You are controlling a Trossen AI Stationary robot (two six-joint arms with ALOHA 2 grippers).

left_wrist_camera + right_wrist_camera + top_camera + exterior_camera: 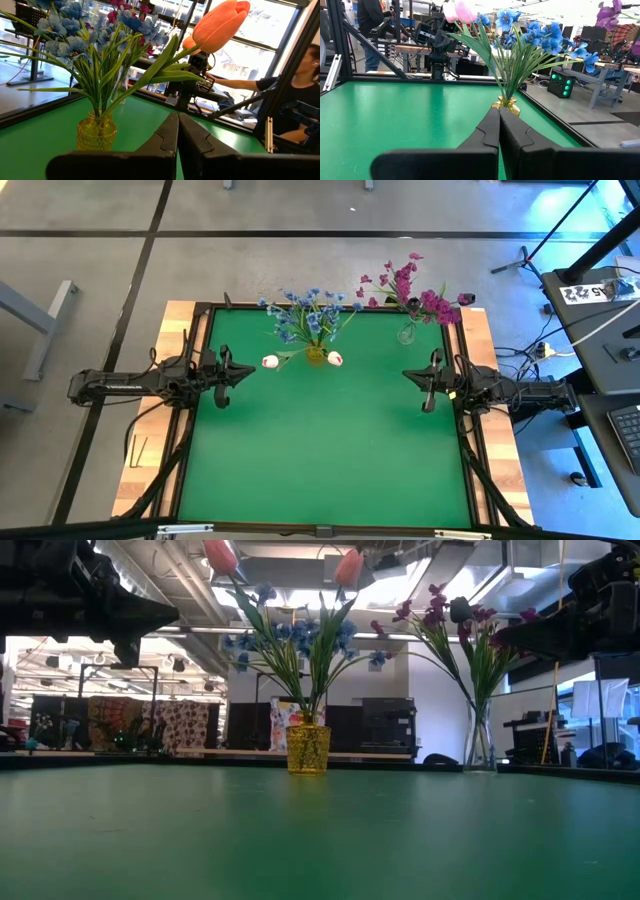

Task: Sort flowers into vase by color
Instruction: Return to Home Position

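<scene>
The table point(330, 450), covered with a green mat, carries two vases along its far edge. The yellow vase point(316, 356) stands upright near the middle of that edge. It holds the blue flowers point(310, 315), whose stems fan upward and outward, together with two tulip buds. One tulip bud point(270, 361) leans toward the left side and the other tulip bud point(334, 359) leans toward the right. The clear glass vase point(406, 333) stands upright near the far right corner, well apart from the yellow vase. It holds the magenta flowers point(410, 288), which spread out over the table's far edge. No stem lies on the mat. The left gripper point(248, 370) is at the left edge of the table, raised above the mat and pointing inward toward the yellow vase; its fingers point(167, 136) are pressed together with nothing between them. The right gripper point(407, 375) is at the right edge, level with the left gripper and facing it, also raised; its fingers point(490, 131) are likewise clenched on nothing. Neither gripper touches a vase or a flower. Beyond the table, a person point(300, 90) sits at a workstation, as seen in the left wrist view.
</scene>
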